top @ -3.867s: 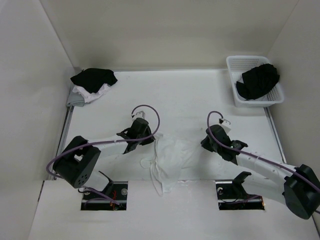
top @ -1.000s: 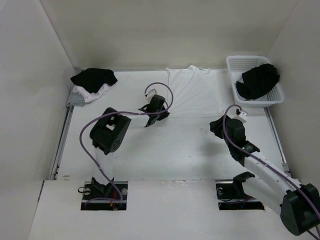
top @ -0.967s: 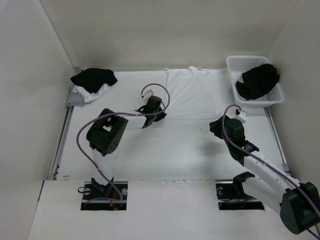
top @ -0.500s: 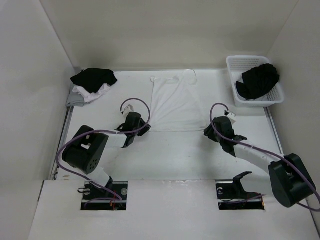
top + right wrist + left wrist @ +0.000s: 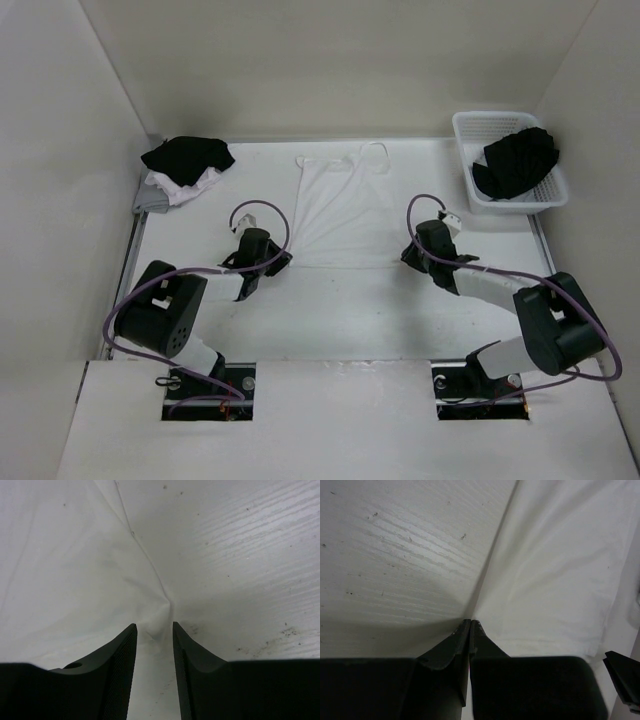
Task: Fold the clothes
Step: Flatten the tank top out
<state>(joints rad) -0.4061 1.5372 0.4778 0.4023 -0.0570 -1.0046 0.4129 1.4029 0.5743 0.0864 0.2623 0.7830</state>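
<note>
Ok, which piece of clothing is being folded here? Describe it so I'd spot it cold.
On the table, look at the middle, toward the back wall. A tank top lies spread flat there, thin straps pointing away. Unlike the black-and-white pile in the far left corner and the black heap in the basket, it is one all-white piece.

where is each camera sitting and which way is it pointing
Top external: above and behind the arm bases, facing down on the table and tank top; both arms show.
Left wrist: on the left arm, facing along the shut left gripper to the tank top's near left corner.
Right wrist: on the right arm, facing past the open right gripper to the near right corner.
Shared: both wrist views show that near hem.
</note>
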